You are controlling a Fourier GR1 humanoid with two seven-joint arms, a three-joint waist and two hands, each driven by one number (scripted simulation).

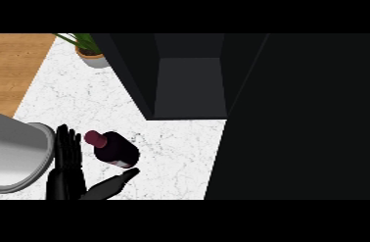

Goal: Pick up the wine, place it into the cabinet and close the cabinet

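1. Robot hand. From my remote station I see the left robot hand (66,180) entering from the lower edge at the left of the head view. Its fingers (68,147) are straight and point up the view. The thumb (115,182) is spread well away from them towards the right. The robot hand is therefore apart and is not clamped on anything.

2. Task item. The wine (114,149) stands on the white marbled worktop (173,153), in the gap between the fingers and the thumb. Its dark red cap is towards the upper left and its dark body towards the lower right, so it appears tilted in this steep view. The fingers lie just beside the bottle on its left, and the thumb tip is just below its base. I cannot tell whether either one touches the glass.

3. Cabinet. The dark cabinet (189,86) is further up the worktop, to the upper right of the wine and well apart from it. Its opening faces me and shows a grey interior. Its open door (289,118) fills the right side of the view.

4. Surroundings. A grey sink (22,153) sits at the left edge, just beside the fingers. A potted plant (88,49) stands at the top left, near the cabinet's left wall.
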